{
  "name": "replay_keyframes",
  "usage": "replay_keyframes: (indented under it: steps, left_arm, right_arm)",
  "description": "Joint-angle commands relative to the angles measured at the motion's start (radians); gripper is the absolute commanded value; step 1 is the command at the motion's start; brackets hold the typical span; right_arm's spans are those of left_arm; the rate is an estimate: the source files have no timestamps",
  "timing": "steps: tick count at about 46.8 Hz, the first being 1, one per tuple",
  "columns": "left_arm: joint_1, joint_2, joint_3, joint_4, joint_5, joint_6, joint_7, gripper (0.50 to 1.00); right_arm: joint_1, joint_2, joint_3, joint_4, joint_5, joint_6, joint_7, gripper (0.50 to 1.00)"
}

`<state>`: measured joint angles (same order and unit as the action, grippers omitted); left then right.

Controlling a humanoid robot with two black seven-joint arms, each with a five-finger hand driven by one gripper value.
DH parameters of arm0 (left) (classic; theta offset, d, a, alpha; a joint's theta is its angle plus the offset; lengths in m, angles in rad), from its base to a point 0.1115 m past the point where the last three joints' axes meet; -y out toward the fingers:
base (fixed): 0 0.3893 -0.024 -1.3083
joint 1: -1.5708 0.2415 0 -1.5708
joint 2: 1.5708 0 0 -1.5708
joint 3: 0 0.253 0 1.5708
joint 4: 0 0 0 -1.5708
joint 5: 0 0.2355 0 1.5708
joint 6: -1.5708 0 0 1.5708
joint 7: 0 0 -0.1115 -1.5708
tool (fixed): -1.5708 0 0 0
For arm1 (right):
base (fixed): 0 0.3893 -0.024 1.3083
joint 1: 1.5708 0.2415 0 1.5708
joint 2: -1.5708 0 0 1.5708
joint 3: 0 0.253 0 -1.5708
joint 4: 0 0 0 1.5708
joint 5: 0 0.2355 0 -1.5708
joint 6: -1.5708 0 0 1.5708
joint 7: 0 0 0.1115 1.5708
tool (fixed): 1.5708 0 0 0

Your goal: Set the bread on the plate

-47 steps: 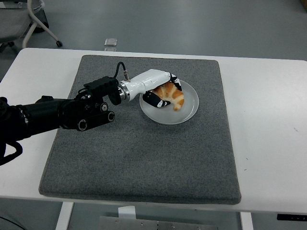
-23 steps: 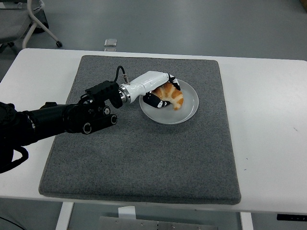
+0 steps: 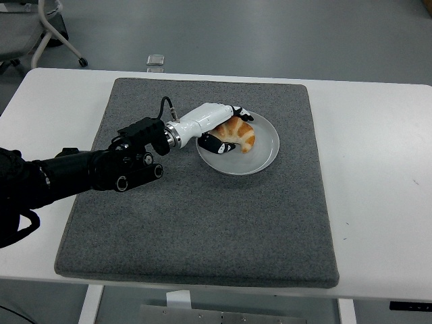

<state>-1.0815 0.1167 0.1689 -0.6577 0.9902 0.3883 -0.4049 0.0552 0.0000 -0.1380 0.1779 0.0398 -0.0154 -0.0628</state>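
Note:
A golden croissant lies on the white plate near the middle of the grey mat. My left hand, white with black fingers, comes in from the left over the plate's left rim. Its fingers are opening around the croissant, above and below. The croissant rests near the plate's middle. The right arm is out of view.
The grey mat covers most of the white table. A small clear box sits at the table's far edge. A chair base stands on the floor at the top left.
My left hand has lowered the croissant a little onto the plate and the forearm has shifted slightly left. The fingers are opening to let go of the croissant.

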Motion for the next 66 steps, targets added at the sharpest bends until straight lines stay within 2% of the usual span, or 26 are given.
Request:
replay_keyframes:
  steps: [1,8,18,26,31,38,42,53,58,66]
  left_arm:
    - [0.000,0.000,0.000,-0.003,-0.001,0.000,0.000,0.934]
    - [0.000,0.000,-0.019,-0.006,-0.001,0.000,0.002,0.988]
    - [-0.008,-0.009,-0.043,-0.013,-0.025,-0.002,0.003,0.990]
    - [-0.038,0.006,-0.081,-0.080,-0.111,-0.031,0.006,0.990]
    - [-0.057,0.053,-0.118,-0.149,-0.211,-0.124,0.008,0.990]
    - [-0.093,0.110,-0.207,-0.166,-0.367,-0.331,0.014,0.990]
    - [-0.116,0.142,-0.253,-0.158,-0.423,-0.423,0.017,0.990]
    - [-0.152,0.221,-0.373,-0.157,-0.466,-0.583,0.018,0.990]
    - [-0.153,0.250,-0.459,-0.154,-0.507,-0.637,0.021,0.990]
    - [-0.147,0.273,-0.589,-0.094,-0.694,-0.720,0.104,0.990]
  right_arm:
    - [0.000,0.000,-0.002,0.000,0.000,0.000,0.000,0.930]
    - [0.000,0.000,0.000,0.000,0.000,0.000,0.000,0.930]
    - [0.000,0.000,0.000,0.000,0.000,0.000,0.000,0.930]
    - [0.000,0.000,0.000,0.000,0.000,0.000,0.000,0.930]
    - [0.000,0.000,-0.002,0.000,0.000,0.000,0.000,0.930]
    - [0.000,0.000,0.000,0.000,0.000,0.000,0.000,0.930]
    - [0.000,0.000,0.000,0.000,0.000,0.000,0.000,0.930]
    - [0.000,0.000,0.000,0.000,0.000,0.000,0.000,0.930]
    - [0.000,0.000,0.000,0.000,0.000,0.000,0.000,0.930]
    - [0.000,0.000,0.000,0.000,0.000,0.000,0.000,0.930]
